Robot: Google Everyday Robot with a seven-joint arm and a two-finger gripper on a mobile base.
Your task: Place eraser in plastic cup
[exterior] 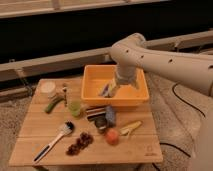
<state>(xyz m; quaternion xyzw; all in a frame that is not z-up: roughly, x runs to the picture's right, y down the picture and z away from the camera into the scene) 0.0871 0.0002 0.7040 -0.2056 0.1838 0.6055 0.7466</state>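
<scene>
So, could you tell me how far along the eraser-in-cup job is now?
Done: nothing yet; the eraser lies on the table beside the plastic cup, not in it. In hand: the gripper is above the orange bin, away from the eraser, so no grasp on it has begun. Left: move to the eraser, grip it, lift it and drop it into the cup.

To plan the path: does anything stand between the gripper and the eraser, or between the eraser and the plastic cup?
The gripper hangs above the orange bin, higher than its front wall, so the wall does not block the way to the eraser. Between the eraser and the plastic cup, nothing visible stands.
</scene>
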